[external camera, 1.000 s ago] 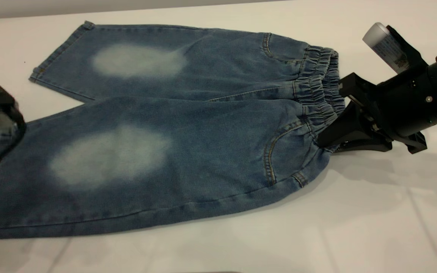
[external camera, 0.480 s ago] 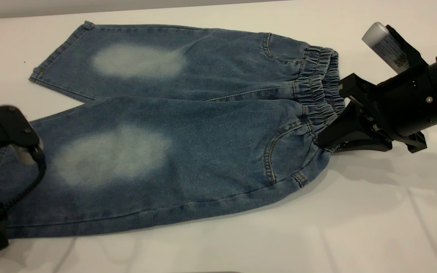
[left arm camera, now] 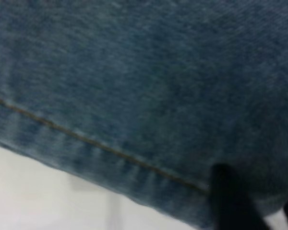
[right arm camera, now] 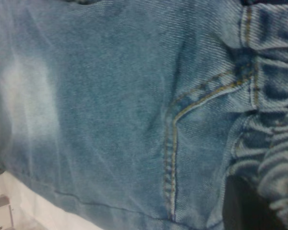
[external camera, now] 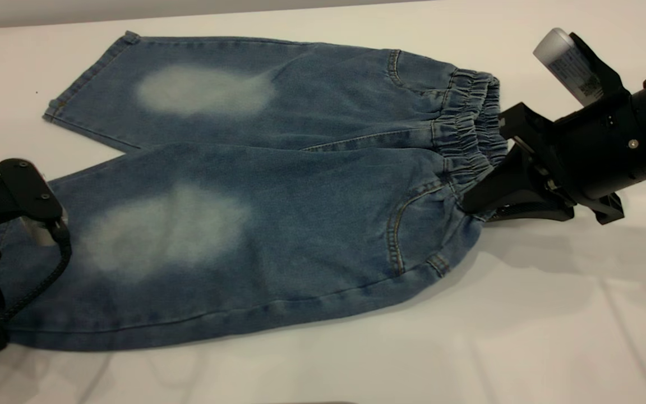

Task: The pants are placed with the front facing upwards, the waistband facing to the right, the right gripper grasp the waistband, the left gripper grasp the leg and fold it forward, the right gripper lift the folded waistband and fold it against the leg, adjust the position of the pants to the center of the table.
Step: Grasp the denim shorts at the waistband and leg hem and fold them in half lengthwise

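Note:
The blue denim pants lie flat on the white table, front up, with the legs pointing left. The gathered waistband is at the right. My right gripper comes in from the right and is shut on the near end of the waistband, beside the curved front pocket. One of its dark fingers shows against the ruched fabric. My left gripper sits at the far left over the near leg's hem. Its black cable trails down beside it.
The far leg lies spread toward the table's back edge. Bare white table surface lies in front of the pants and under the right arm. A pale grey cylinder sticks up from the right gripper's body.
The left gripper has come in from the left edge and settled over the near leg's hem. The right gripper has shifted slightly up and left, and the waistband end has moved with it.

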Tool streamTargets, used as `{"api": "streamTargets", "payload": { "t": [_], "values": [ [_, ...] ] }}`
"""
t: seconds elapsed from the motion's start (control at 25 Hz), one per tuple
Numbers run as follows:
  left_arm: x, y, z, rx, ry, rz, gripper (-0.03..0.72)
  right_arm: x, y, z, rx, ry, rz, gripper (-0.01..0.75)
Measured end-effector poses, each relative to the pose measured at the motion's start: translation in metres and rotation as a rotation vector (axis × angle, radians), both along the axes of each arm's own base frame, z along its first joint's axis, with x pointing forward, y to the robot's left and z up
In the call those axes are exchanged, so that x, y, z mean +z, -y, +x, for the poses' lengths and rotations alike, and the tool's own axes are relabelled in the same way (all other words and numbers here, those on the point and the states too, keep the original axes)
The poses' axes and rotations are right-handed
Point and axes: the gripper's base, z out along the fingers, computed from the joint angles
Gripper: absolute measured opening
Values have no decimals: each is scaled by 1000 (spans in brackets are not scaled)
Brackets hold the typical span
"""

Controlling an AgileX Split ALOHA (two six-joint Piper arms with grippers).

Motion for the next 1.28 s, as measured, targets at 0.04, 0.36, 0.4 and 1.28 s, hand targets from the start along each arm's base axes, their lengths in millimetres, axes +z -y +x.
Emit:
{"api": "streamTargets", "payload": {
  "t": [0.04, 0.36, 0.4, 1.28],
  "values": [
    [0, 0, 1, -7, 3, 1, 150, 1, -1, 0, 2, 1, 8, 40],
    [9, 0, 2, -5, 40, -1, 22, 7, -3, -2, 48, 7, 98, 40],
    [16, 0, 3, -5, 62, -1, 22, 8, -2, -3, 54, 3, 121, 40],
    [141, -7, -20, 133, 450, -61, 23, 82, 17, -83, -59, 16, 149, 40]
  ]
}}
